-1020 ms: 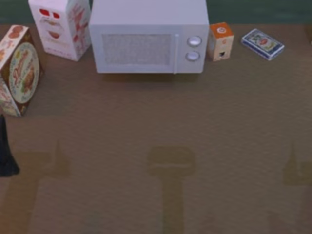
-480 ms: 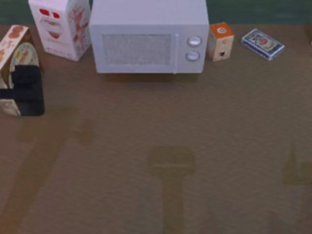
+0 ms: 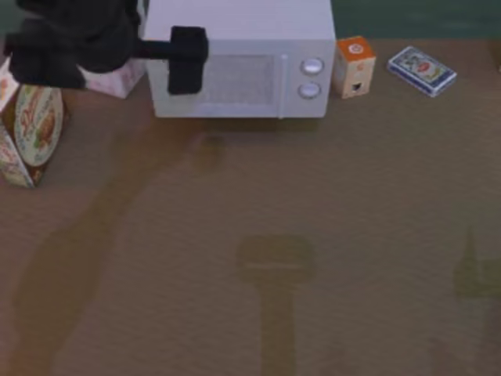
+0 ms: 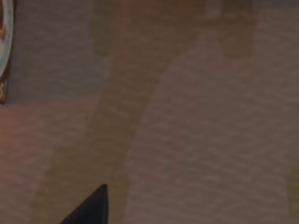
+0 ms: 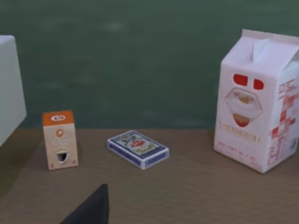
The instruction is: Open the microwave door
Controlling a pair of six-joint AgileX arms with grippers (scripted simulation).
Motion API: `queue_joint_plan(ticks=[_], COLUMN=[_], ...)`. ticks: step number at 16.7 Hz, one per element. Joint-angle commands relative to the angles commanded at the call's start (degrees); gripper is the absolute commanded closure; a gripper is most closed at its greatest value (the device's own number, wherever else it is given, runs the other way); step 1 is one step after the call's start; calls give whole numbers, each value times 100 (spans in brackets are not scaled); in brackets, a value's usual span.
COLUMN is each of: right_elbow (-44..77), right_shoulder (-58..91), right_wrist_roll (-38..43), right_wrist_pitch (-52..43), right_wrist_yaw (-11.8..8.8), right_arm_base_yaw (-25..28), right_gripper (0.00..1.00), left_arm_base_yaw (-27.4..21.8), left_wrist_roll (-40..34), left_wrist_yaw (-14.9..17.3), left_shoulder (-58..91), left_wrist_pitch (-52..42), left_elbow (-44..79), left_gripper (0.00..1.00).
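The white microwave [image 3: 239,19] stands at the table's back, left of centre. Its door [image 3: 235,78], with a grey mesh window, lies flat against the front; two silver knobs [image 3: 311,77] sit to the door's right. My left gripper [image 3: 188,60] hangs in front of the door's left part, its black arm reaching in from the far left. The left wrist view shows only one fingertip [image 4: 96,207] over bare table, the jaws open and holding nothing. My right gripper [image 5: 133,207] is outside the top view, open, and its camera catches the microwave's side [image 5: 9,88].
A white-and-red carton [image 3: 109,77] stands left of the microwave, a round-labelled box [image 3: 31,129] nearer the left edge. An orange box [image 3: 354,66] and blue card pack [image 3: 421,70] lie to the right. The right wrist view shows another carton [image 5: 257,102].
My left arm has swung from the table's left edge up and rightward to the microwave's front left. The door has not moved. The right arm stays out of the top view.
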Motion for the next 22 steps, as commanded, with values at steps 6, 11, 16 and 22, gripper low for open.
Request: queue_joint_plan(ticks=[6, 11, 16, 22], right_elbow=[0, 0, 0, 0], right_shoulder=[0, 0, 0, 0], right_wrist_roll=[0, 0, 0, 0], right_wrist_pitch=[0, 0, 0, 0], right_wrist_yaw=[0, 0, 0, 0], right_arm_base_yaw=[0, 0, 0, 0], right_gripper=[0, 0, 0, 0], left_arm_base_yaw=[-744, -1154, -1325, -1297], left_wrist_roll=[-820, -1410, -1712, -1713], left_wrist_yaw=[-473, -797, -958, -954], left_shoulder=[2869, 4306, 4831, 4826], left_wrist_pitch=[-1434, -1924, -1998, -1992], left_elbow=[3581, 5942, 6979, 6987], left_gripper=[0, 0, 0, 0])
